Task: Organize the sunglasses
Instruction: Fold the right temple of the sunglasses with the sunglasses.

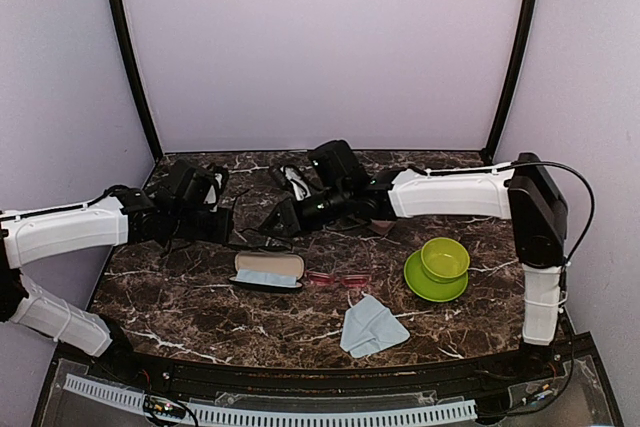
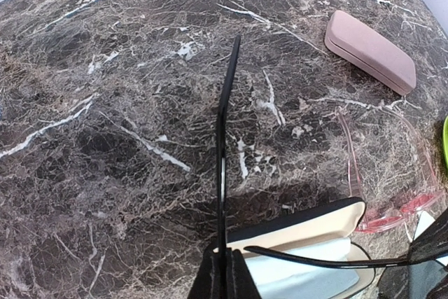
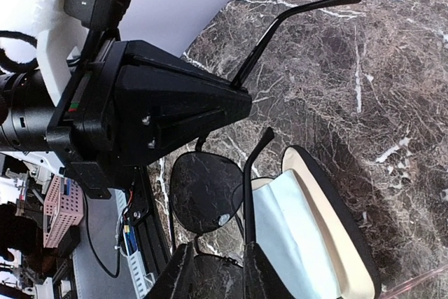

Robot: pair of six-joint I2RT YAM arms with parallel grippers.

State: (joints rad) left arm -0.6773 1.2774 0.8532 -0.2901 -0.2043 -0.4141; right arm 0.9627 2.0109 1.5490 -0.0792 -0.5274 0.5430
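Observation:
The black sunglasses (image 3: 206,190) hang between both grippers, just above the open black case (image 1: 268,270) with its blue cloth lining. My left gripper (image 2: 224,274) is shut on one thin black temple (image 2: 224,138), which sticks straight out from the pads. My right gripper (image 3: 220,274) has its jaws partly apart, close to the second lens; the other temple (image 3: 248,187) runs along its right finger. The red-pink sunglasses (image 1: 337,279) lie on the marble to the right of the open case, lenses towards the front.
A closed pink case (image 2: 371,50) lies further back on the table. A green bowl on a green plate (image 1: 437,267) stands at the right. A folded light blue cloth (image 1: 370,327) lies near the front edge. Both arms crowd the middle back.

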